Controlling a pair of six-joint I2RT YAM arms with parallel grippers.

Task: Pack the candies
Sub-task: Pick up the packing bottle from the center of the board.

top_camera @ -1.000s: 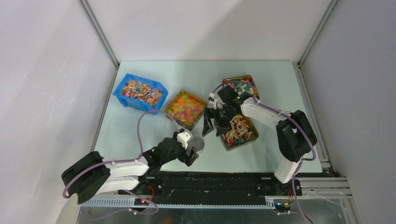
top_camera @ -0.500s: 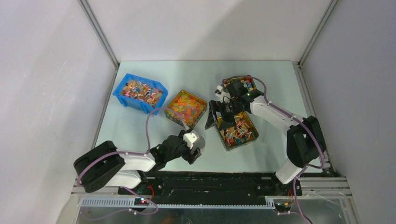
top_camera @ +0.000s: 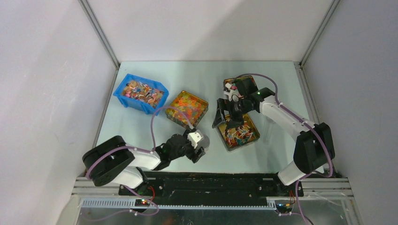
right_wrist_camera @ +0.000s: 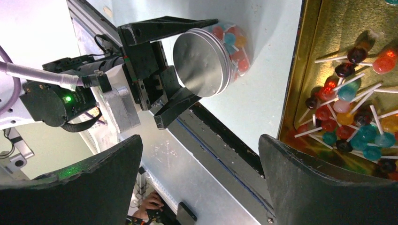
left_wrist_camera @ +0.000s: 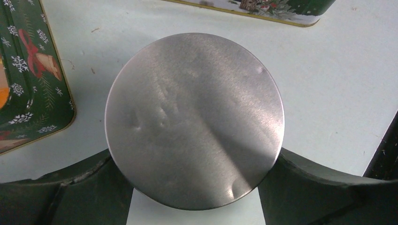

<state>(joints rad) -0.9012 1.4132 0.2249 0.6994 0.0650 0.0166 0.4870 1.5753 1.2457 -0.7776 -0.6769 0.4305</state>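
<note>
The candies (top_camera: 240, 134) are lollipops with white sticks, heaped in a gold tin (top_camera: 227, 144); the right wrist view shows them (right_wrist_camera: 356, 117) at its right edge. My right gripper (top_camera: 224, 117) hangs over the tin's left side, open (right_wrist_camera: 201, 140), with nothing between its fingers. A small clear jar (right_wrist_camera: 232, 42) with a round metal lid (left_wrist_camera: 195, 122) stands upright near the table's front, with coloured candies inside. My left gripper (left_wrist_camera: 195, 157) is around the jar (top_camera: 201, 140), one finger on each side of the lid.
A blue bin (top_camera: 123, 83) of wrapped sweets stands at the back left. A tin (top_camera: 205, 104) of orange gummies sits in the middle. Another tin (top_camera: 226, 81) at the back is mostly covered by the right arm. Green Christmas-patterned tin walls (left_wrist_camera: 28, 93) flank the jar.
My left gripper has slid right along the front edge and its fingers have narrowed around the jar's lid. The right arm has swung back and to the right, gripper still open.
</note>
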